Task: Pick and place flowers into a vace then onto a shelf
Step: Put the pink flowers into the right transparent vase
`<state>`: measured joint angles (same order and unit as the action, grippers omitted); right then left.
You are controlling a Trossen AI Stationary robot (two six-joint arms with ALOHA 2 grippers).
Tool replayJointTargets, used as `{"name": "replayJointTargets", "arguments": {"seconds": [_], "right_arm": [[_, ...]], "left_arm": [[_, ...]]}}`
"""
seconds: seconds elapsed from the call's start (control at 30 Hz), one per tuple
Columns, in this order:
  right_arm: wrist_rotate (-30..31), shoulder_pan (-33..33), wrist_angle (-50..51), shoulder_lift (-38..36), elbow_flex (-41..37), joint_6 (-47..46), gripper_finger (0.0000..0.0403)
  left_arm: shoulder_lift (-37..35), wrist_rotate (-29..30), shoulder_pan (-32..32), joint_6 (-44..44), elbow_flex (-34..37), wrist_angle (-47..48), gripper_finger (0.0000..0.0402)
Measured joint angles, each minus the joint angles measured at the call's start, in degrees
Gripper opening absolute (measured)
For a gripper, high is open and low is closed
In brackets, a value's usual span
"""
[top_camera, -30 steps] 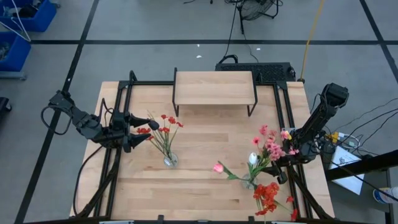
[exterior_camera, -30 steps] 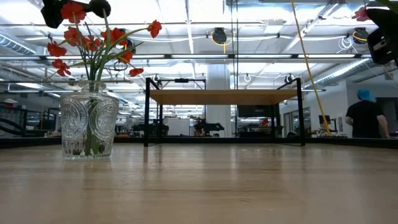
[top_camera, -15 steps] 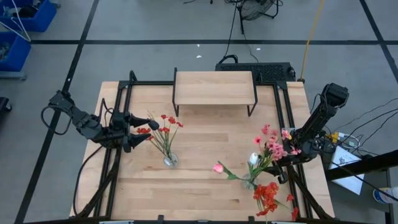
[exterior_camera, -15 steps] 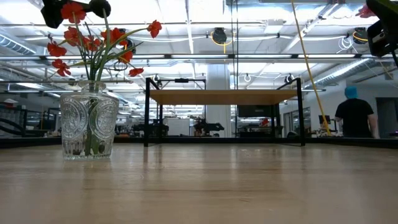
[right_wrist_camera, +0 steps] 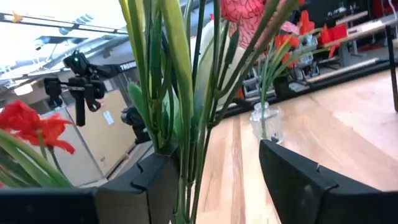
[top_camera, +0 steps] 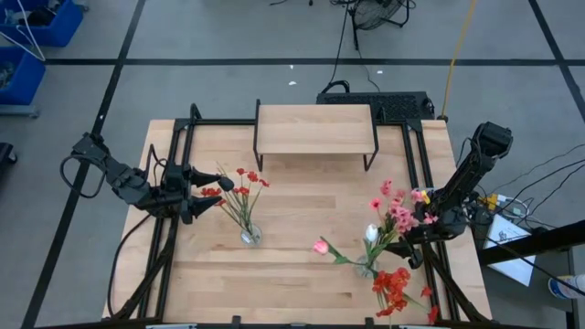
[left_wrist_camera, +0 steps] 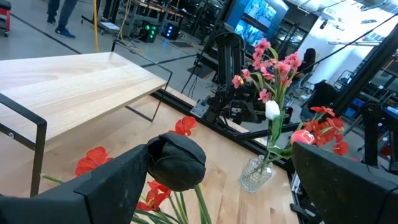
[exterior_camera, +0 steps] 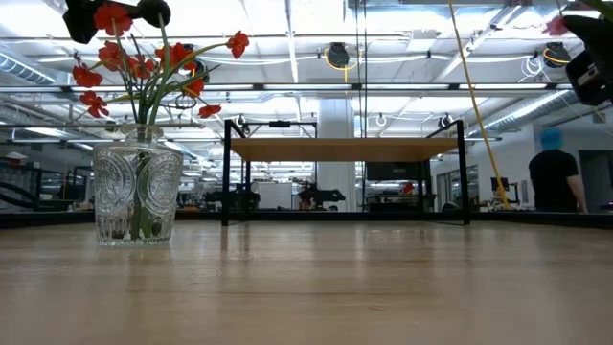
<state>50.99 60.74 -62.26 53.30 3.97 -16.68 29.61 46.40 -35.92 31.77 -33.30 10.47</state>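
**2 vases filling, shelf not yet used**

Wooden counter (top_camera: pixel 302 210) carries 2 clear glass vases, set low so my stems can drop in before anything goes up to the light wood plank shelf on black legs (top_camera: pixel 315 129), which stands bare. My left gripper (top_camera: pixel 208 194) hangs spread apart, holding nothing, at the red-blossomed flowers in the left vase (top_camera: pixel 249 235). My right gripper (top_camera: pixel 413 239) straddles the pink flower stems (top_camera: pixel 395 212) above the right vase (top_camera: pixel 366 268); I cannot tell whether it pinches them.
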Motion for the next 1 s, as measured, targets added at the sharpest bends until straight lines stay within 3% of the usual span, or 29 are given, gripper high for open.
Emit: {"name": "replayJointTargets", "arguments": {"seconds": [0.17,0.33,0.47,0.63,0.8,0.9,1.0], "right_arm": [[-0.43,-0.17,0.75,-0.02,0.0,3.32,0.0206],[-4.73,1.68,9.57,0.06,0.35,8.91,0.0213],[-2.74,1.56,10.47,0.01,1.15,8.42,0.0209],[-0.03,2.55,10.24,0.0,0.97,1.37,0.02],[0.74,7.32,10.48,-0.02,-0.11,7.69,0.02],[4.52,8.05,10.25,-0.02,-0.11,1.54,0.02],[6.45,9.01,10.08,-0.02,-0.11,3.61,0.02]], "left_arm": [[0.01,-0.01,0.0,0.0,0.0,-0.02,0.0399],[0.0,0.0,0.0,0.0,0.0,-0.02,0.0399],[0.02,0.0,0.0,0.0,0.0,-0.02,0.0399],[0.01,0.0,0.0,0.0,0.0,-0.02,0.0399],[0.02,-0.01,0.0,0.0,0.0,-0.02,0.0399],[0.02,0.0,0.0,0.0,0.0,-0.02,0.0399],[0.0,0.01,0.0,0.0,0.0,-0.02,0.0399]]}}
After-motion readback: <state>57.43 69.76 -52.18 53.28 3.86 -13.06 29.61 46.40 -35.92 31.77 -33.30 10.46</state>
